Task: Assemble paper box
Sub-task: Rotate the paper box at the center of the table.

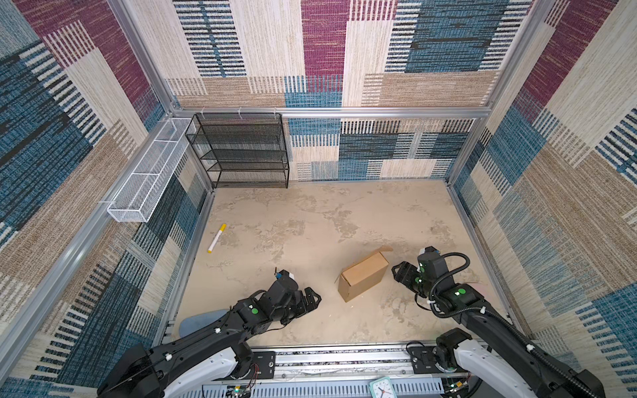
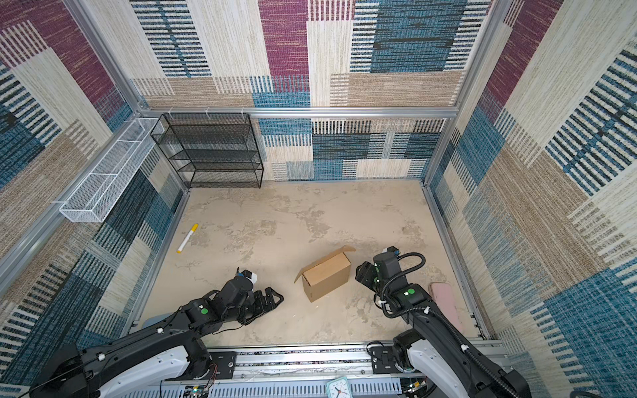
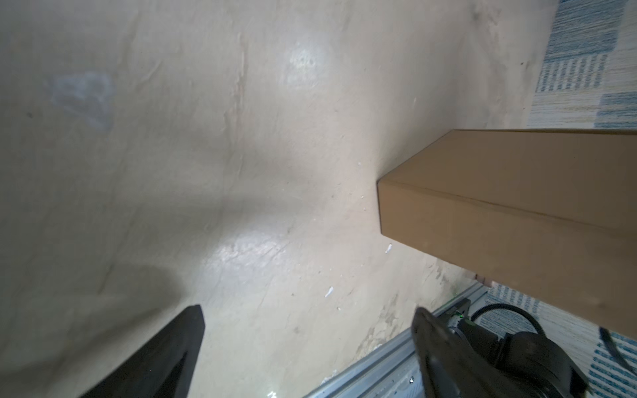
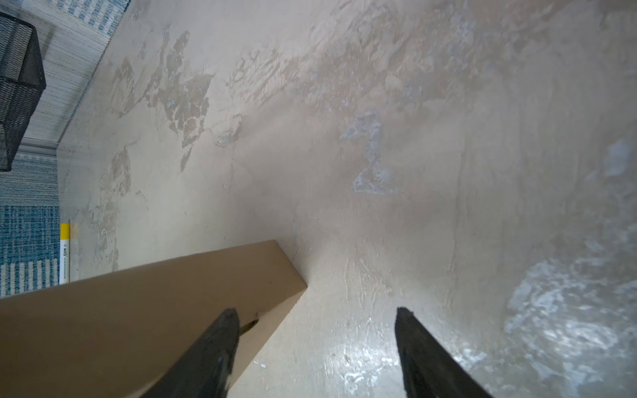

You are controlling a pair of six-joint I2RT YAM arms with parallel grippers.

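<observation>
The paper box (image 1: 363, 275) sits, end flaps ajar, on a mottled beige tabletop (image 1: 293, 213) between the left gripper (image 1: 314, 298) and right gripper (image 1: 397, 272). Both grippers' fingers are spread wide and empty. Patchwork-carpet walls (image 1: 310, 51) enclose the cell.

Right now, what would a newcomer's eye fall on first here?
The brown paper box stands out first, lying near the front of the table with a loose flap at each end; open jaws flank it, neither gripping. Next come the yellow-capped marker by the left wall and the black mesh shelf in the far left corner.
</observation>
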